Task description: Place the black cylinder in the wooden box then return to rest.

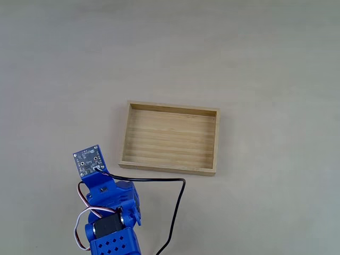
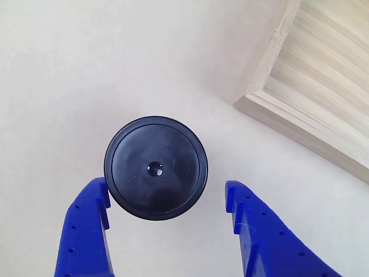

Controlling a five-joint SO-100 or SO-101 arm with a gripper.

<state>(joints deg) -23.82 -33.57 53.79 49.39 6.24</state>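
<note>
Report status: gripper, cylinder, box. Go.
Gripper open, blue fingers either side of the small matte black cylinder. Cylinder upright on the table, outside the shallow light wooden box. Nothing in the box, path unobstructed.

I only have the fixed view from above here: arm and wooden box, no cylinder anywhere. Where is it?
Observer: In the other view the black cylinder stands upright on the table, between the blue fingers of the gripper.
Operator: Is the gripper closed on it?
Observer: No, it is open. The left finger sits right at the cylinder's edge; a clear gap separates the right finger from it.
Operator: How does the box lie from there?
Observer: A corner of the wooden box shows at upper right in that view, apart from the cylinder.
</note>
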